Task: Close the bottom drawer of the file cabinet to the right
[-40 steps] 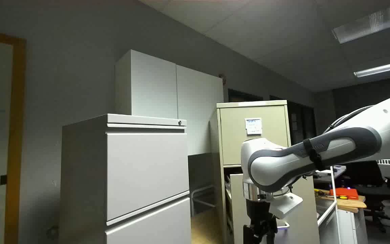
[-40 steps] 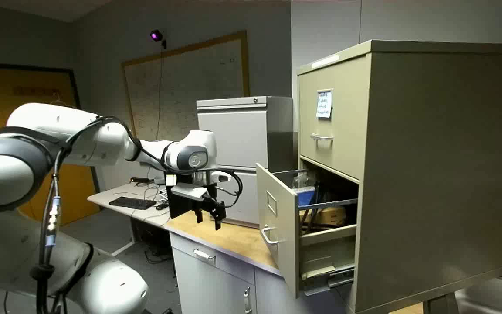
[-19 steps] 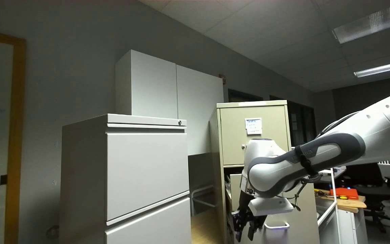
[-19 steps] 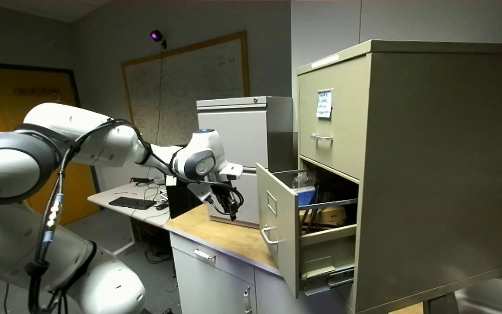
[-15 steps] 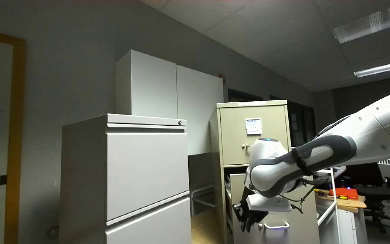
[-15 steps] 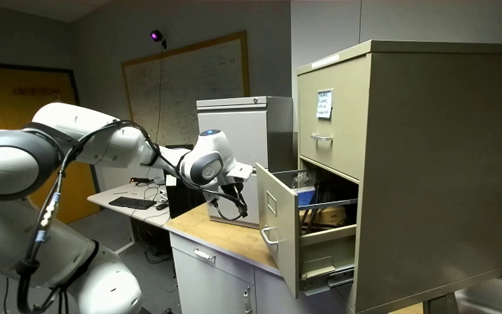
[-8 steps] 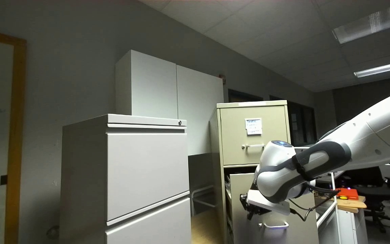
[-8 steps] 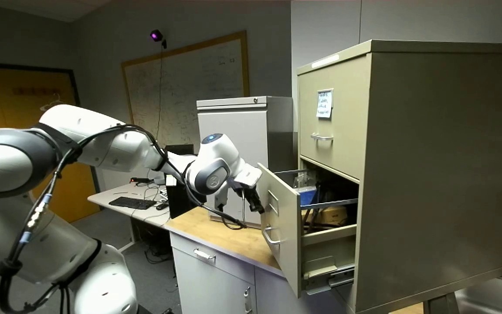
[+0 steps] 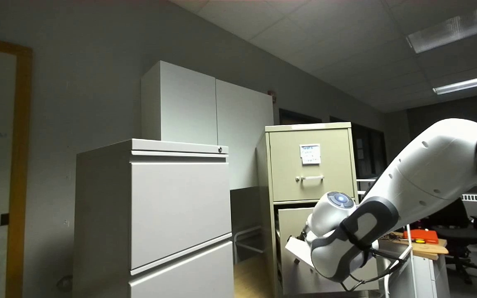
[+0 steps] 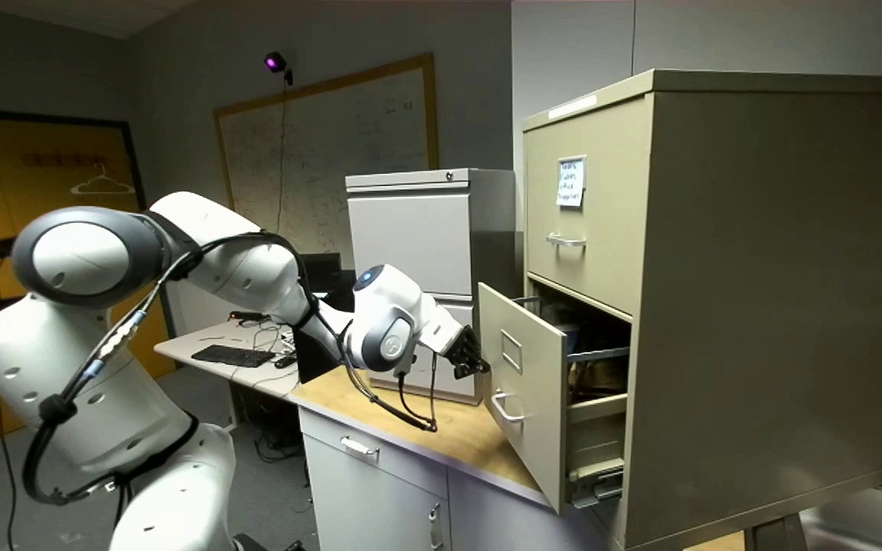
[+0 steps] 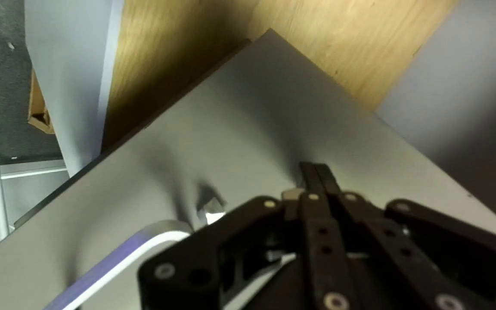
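Observation:
The tan file cabinet point(image 10: 778, 268) stands at the right in both exterior views, a white paper on its upper drawer front. Its bottom drawer point(image 10: 527, 383) sticks out part way; dark contents are visible behind the front. In the wrist view the plain drawer front point(image 11: 239, 137) fills the middle, with a metal handle point(image 11: 119, 262) at lower left. My gripper point(image 11: 317, 165) is shut, fingers side by side with nothing between them. Its fingertips appear to touch the drawer front, above and beside the handle. In an exterior view the wrist partly hides the bottom drawer point(image 9: 290, 221).
A pale grey lateral cabinet point(image 10: 410, 237) stands behind the arm on a wooden counter point(image 10: 441, 428). Below the counter are grey cupboards point(image 10: 380, 490). A desk with a keyboard point(image 10: 233, 356) lies farther back. A white wall cupboard point(image 9: 189, 107) hangs behind.
My gripper has shut, tilted towards the cabinet and moved up to the drawer front. The bottom drawer has slid some way into the cabinet, mostly within the last half second.

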You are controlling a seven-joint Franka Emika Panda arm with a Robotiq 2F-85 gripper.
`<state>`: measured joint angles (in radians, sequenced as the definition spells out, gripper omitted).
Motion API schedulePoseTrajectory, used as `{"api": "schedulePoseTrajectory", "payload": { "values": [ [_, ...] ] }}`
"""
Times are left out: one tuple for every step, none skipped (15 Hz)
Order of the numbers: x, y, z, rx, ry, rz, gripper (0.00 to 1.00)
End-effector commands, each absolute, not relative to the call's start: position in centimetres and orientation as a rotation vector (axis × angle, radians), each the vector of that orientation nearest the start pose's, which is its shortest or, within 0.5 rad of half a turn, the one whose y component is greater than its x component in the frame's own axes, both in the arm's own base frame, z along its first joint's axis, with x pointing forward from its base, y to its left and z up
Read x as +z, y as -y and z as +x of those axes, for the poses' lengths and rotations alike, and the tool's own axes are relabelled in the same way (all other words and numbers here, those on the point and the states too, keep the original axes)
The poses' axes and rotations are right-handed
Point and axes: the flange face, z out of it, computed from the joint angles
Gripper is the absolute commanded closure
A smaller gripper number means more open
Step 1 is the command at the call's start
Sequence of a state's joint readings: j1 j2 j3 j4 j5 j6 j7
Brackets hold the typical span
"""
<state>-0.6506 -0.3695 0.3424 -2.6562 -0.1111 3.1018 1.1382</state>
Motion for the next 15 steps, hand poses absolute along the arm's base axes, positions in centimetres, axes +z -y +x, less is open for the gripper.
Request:
{"api": "schedulePoseTrajectory", "payload": {
  "values": [
    [46.1, 15.3, 44.5, -1.27, -1.8, -2.017, 1.0],
    [46.5, 15.4, 44.7, -1.295, -1.831, -1.983, 1.0],
    [46.8, 15.3, 45.0, -1.311, -1.865, -1.955, 1.0],
    [46.8, 14.9, 45.4, -1.322, -1.898, -1.928, 1.0],
    [46.8, 14.5, 45.7, -1.336, -1.929, -1.903, 1.0],
    [46.7, 14.0, 46.1, -1.351, -1.961, -1.878, 1.0],
    [46.6, 13.5, 46.6, -1.366, -1.996, -1.852, 1.0],
    [46.4, 13.1, 47.2, -1.384, -2.032, -1.828, 1.0],
    [46.2, 12.7, 47.9, -1.403, -2.069, -1.802, 1.0],
    [45.9, 12.4, 48.6, -1.422, -2.111, -1.776, 1.0],
    [45.5, 12.0, 49.4, -1.442, -2.154, -1.746, 1.0],
    [45.1, 11.9, 50.2, -1.466, -2.198, -1.715, 1.0],
    [44.6, 12.0, 50.9, -1.492, -2.242, -1.683, 1.0],
    [44.3, 12.4, 51.7, -1.52, -2.286, -1.65, 1.0],
    [43.9, 12.7, 52.6, -1.549, -2.326, -1.617, 1.0]
  ]
}}
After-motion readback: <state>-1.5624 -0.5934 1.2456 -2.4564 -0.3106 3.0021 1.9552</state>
